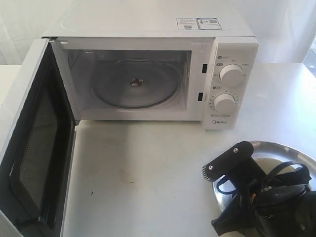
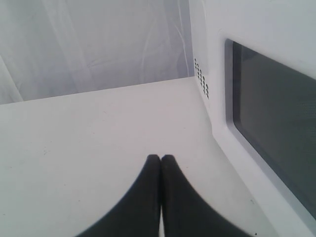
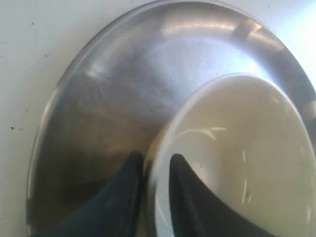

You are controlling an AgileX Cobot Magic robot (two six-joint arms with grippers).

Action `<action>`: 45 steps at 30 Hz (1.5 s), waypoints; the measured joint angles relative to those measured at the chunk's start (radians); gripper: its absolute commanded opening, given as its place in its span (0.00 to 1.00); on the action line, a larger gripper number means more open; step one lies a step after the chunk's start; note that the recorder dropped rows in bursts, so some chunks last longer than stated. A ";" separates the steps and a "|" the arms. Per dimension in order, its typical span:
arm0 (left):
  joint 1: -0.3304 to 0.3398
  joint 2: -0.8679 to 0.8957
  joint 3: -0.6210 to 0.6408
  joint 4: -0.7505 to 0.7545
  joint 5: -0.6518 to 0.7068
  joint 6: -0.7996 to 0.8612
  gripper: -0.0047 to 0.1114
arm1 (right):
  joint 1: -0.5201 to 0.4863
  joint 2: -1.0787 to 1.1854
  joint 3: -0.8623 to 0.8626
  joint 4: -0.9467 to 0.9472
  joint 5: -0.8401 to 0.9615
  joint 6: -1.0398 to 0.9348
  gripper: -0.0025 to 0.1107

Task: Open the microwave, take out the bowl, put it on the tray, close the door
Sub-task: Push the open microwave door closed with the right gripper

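The white microwave (image 1: pixel 148 27) stands at the back with its door (image 1: pixel 34 148) swung wide open to the left; only the glass turntable (image 1: pixel 136 84) shows inside. The silver tray (image 1: pixel 289 150) lies front right, partly under my right arm (image 1: pixel 256 192). In the right wrist view the cream bowl (image 3: pixel 247 138) is over the tray (image 3: pixel 123 84), and my right gripper (image 3: pixel 155 160) is partly open at its rim, one finger inside and one outside. Whether the bowl rests on the tray I cannot tell. My left gripper (image 2: pixel 160 158) is shut and empty, well above the table beside the door's dark window (image 2: pixel 276 113).
The open door juts out toward the front left edge of the table (image 1: pixel 143 173). Two round knobs (image 1: pixel 230 75) sit on the microwave's right panel. A pale curtain (image 2: pixel 94 44) hangs behind the table.
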 measured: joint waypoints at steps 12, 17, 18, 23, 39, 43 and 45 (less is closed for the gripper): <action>0.000 0.000 0.000 0.000 0.000 0.000 0.04 | 0.105 -0.344 0.002 -0.091 -0.145 0.100 0.23; 0.000 0.000 0.000 0.000 0.000 0.000 0.04 | 0.141 -0.711 -0.103 -0.243 -0.586 0.105 0.02; 0.000 0.000 0.000 0.000 0.000 0.000 0.04 | 0.141 -0.722 -0.156 -0.252 -0.648 0.105 0.02; 0.000 0.000 0.000 0.000 0.000 0.000 0.04 | 0.152 -0.494 -0.393 -0.264 -0.916 0.061 0.02; 0.000 0.000 0.000 0.000 0.000 0.000 0.04 | 0.403 0.160 -0.786 -0.296 -0.693 -0.170 0.02; 0.000 0.000 0.000 0.000 0.000 0.000 0.04 | 0.423 0.172 -0.803 -0.272 -0.334 -0.245 0.02; 0.000 0.000 0.000 0.000 0.000 0.000 0.04 | 0.423 0.172 -0.806 -0.241 -0.043 -0.323 0.02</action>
